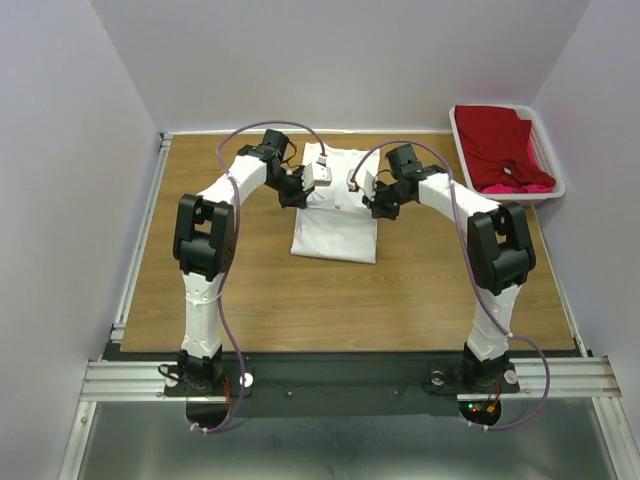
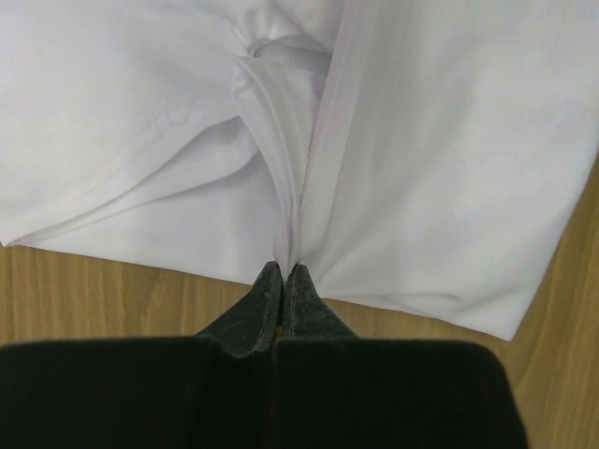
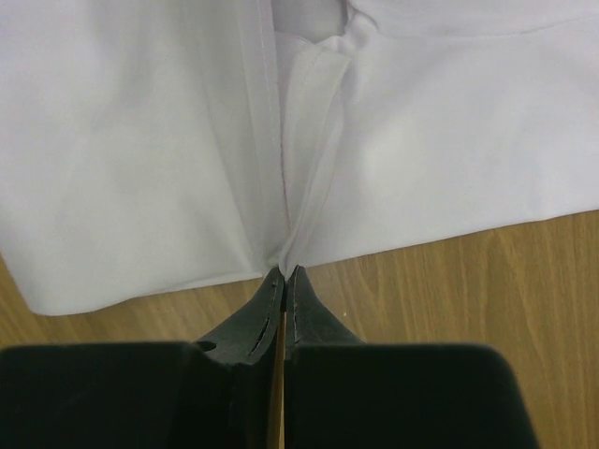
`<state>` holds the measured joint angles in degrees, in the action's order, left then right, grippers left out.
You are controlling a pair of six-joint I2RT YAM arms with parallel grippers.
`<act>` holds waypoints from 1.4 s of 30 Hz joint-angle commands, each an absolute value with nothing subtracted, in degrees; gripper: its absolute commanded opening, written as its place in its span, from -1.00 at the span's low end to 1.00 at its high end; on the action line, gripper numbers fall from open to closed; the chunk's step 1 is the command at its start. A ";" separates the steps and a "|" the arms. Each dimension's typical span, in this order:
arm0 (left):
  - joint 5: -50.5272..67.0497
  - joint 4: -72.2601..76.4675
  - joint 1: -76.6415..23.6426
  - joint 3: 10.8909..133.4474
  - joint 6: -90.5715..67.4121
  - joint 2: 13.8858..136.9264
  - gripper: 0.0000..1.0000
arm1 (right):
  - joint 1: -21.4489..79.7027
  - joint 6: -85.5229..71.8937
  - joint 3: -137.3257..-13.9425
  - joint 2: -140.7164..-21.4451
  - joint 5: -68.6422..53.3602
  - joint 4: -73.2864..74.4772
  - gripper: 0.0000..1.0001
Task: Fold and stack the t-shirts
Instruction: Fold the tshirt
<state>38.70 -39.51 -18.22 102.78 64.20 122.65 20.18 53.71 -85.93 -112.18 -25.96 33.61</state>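
The white t-shirt (image 1: pixel 335 228) lies partly folded in the middle of the wooden table. My left gripper (image 1: pixel 322 175) is shut on a pinch of its cloth on the left side; in the left wrist view (image 2: pixel 284 271) the fabric (image 2: pixel 449 168) gathers into the closed tips. My right gripper (image 1: pixel 355 182) is shut on the shirt's cloth on the right side; in the right wrist view (image 3: pixel 284 273) the fabric (image 3: pixel 131 168) pulls into a crease at the tips. A deep red t-shirt (image 1: pixel 495 140) and a bright pink one (image 1: pixel 515 186) lie in the basket.
The white plastic basket (image 1: pixel 460 125) stands at the table's back right corner. Grey walls close in the table on three sides. A metal rail (image 1: pixel 140 240) runs along the left edge. Bare wood (image 1: pixel 340 300) lies in front of the shirt.
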 commanded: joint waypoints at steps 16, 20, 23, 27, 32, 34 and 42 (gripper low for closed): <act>39.02 -36.12 -13.54 110.13 55.03 122.97 -0.10 | 16.88 44.39 -98.35 -116.28 -22.42 28.74 0.06; 39.55 -31.66 -12.22 97.97 52.48 114.02 0.16 | 16.70 41.23 -94.06 -109.70 -21.88 28.83 0.23; 39.72 -27.78 -12.57 87.06 52.38 104.96 0.18 | 16.96 39.03 -87.99 -103.37 -23.20 29.09 0.23; 40.43 -26.55 -14.50 76.66 53.96 96.25 0.17 | 22.05 39.20 -78.07 -95.81 -22.07 29.71 0.08; 35.44 -21.80 -19.24 66.11 58.26 91.41 0.16 | 29.87 39.82 -70.49 -93.34 -18.37 29.18 -0.05; 33.41 -19.35 -21.34 61.20 60.64 90.00 0.17 | 31.55 38.50 -69.44 -94.91 -17.76 27.96 -0.06; 30.32 -11.70 -23.56 54.76 66.27 89.73 0.20 | 34.28 39.81 -65.30 -97.73 -13.89 20.04 -0.06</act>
<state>31.90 -18.02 -23.57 55.68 62.85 91.74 33.80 39.62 -65.69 -97.30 -16.67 26.83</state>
